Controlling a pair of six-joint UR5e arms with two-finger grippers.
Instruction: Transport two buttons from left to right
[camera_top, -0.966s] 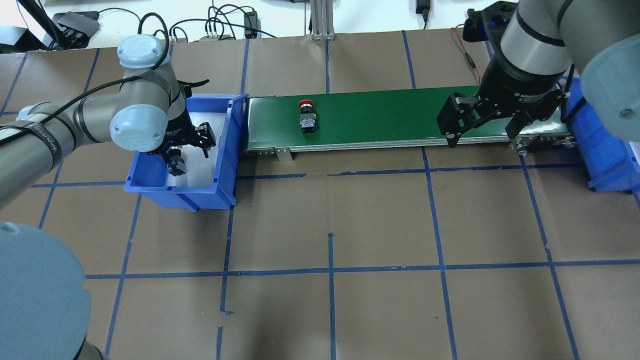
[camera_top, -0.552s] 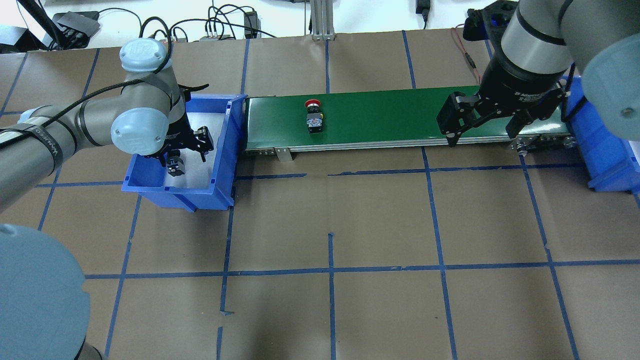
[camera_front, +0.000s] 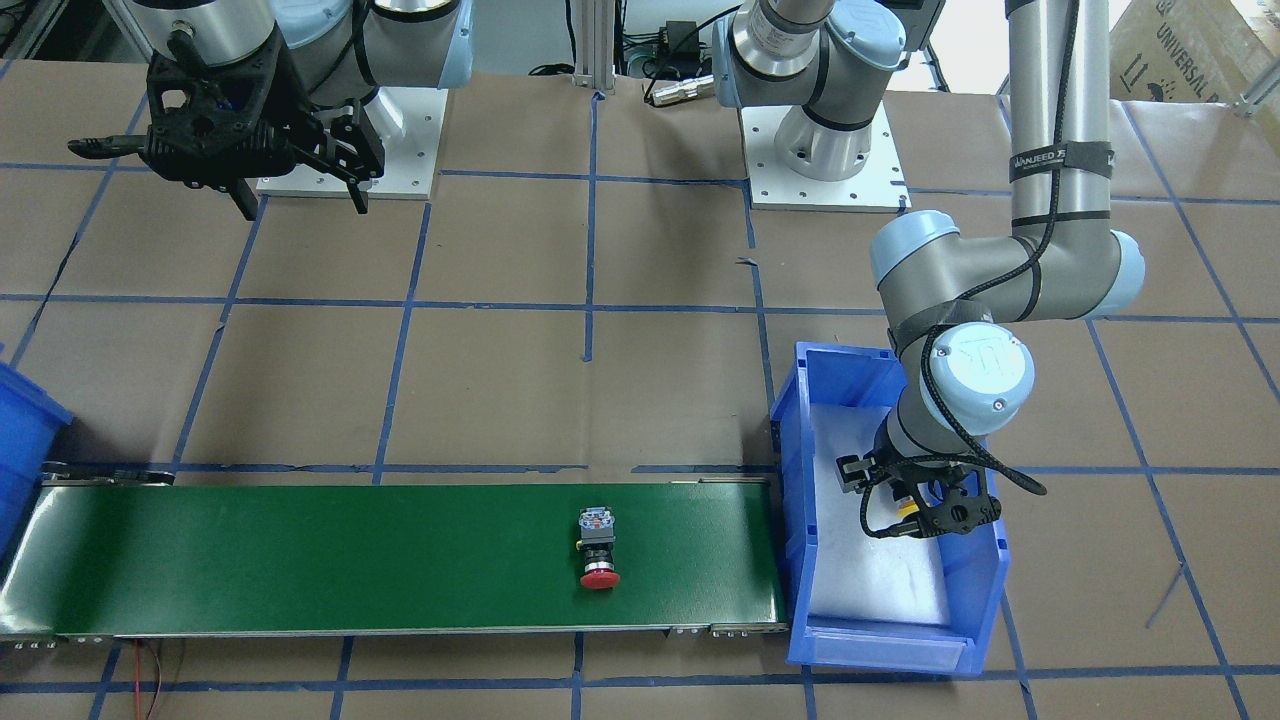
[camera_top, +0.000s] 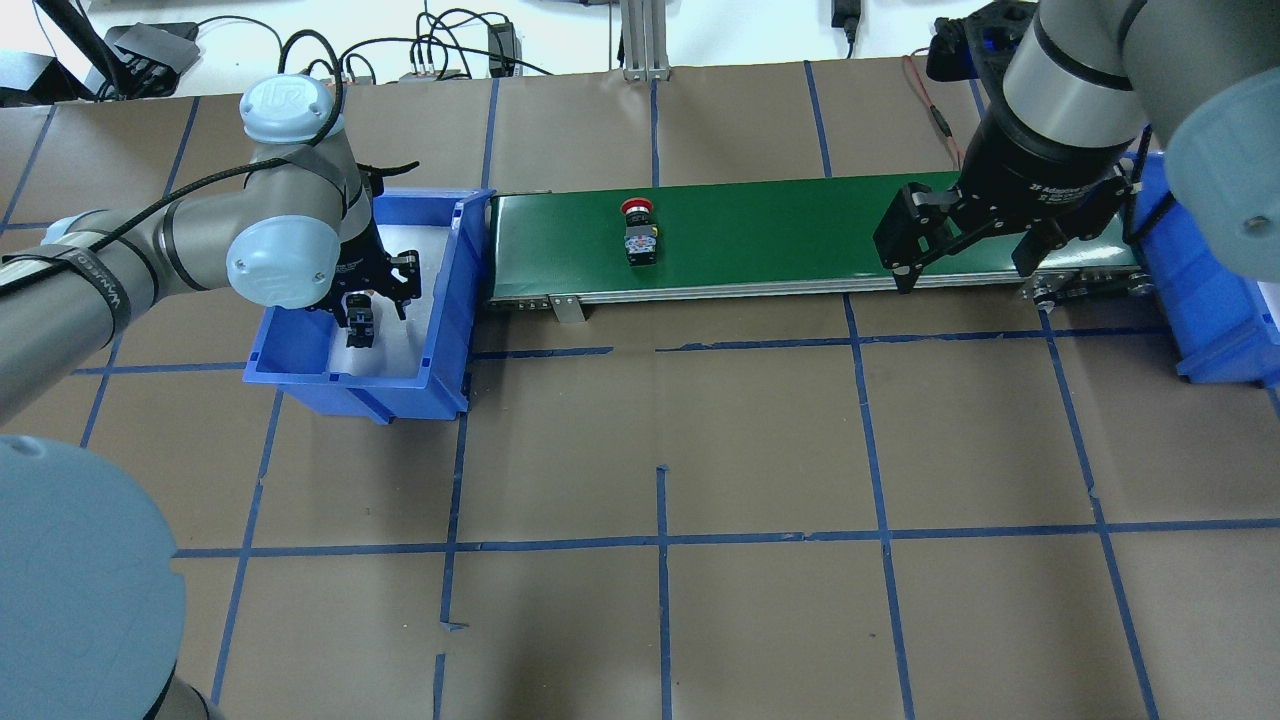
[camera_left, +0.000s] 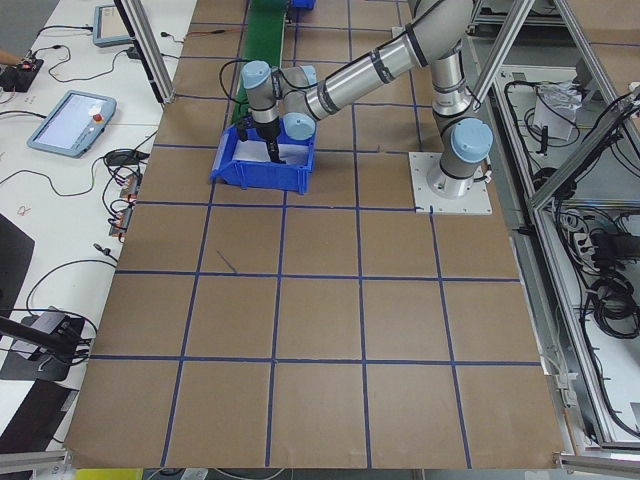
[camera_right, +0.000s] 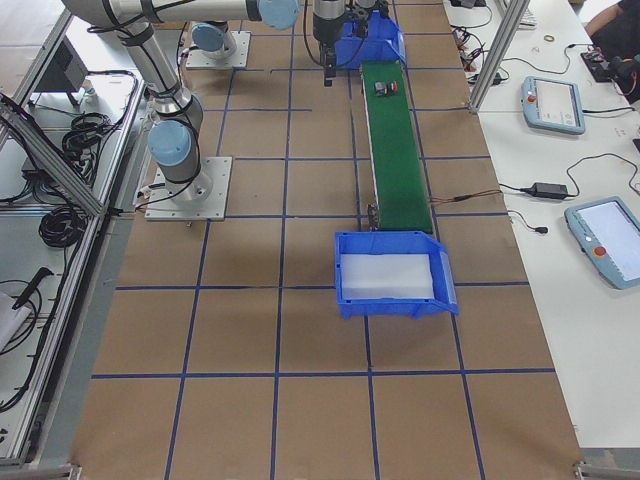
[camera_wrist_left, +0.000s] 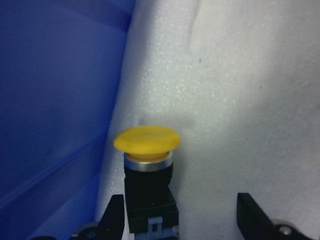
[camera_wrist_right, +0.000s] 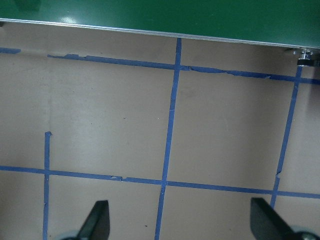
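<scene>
The yellow button (camera_wrist_left: 148, 165) lies on its side on white foam in the left blue bin (camera_top: 300, 365), which also shows in the front view (camera_front: 880, 645). My left gripper (camera_wrist_left: 180, 215) is down in the bin and open. Its fingers straddle the button, the left finger against its black body and the right finger apart. In the overhead view the left gripper (camera_top: 372, 312) hides most of the button. The red button (camera_top: 640, 240) lies on the green conveyor belt (camera_top: 780, 230), left of its middle. My right gripper (camera_top: 963, 272) hangs open and empty by the belt's right end.
A second blue bin (camera_top: 1215, 320) with a white foam floor sits past the belt's right end and shows whole in the right side view (camera_right: 390, 300). Brown paper with blue tape lines covers the table. Cables lie along the far edge.
The red button has moved to the right along the belt. My left gripper's fingers have drawn closer together around the yellow button. The right arm has not moved.
</scene>
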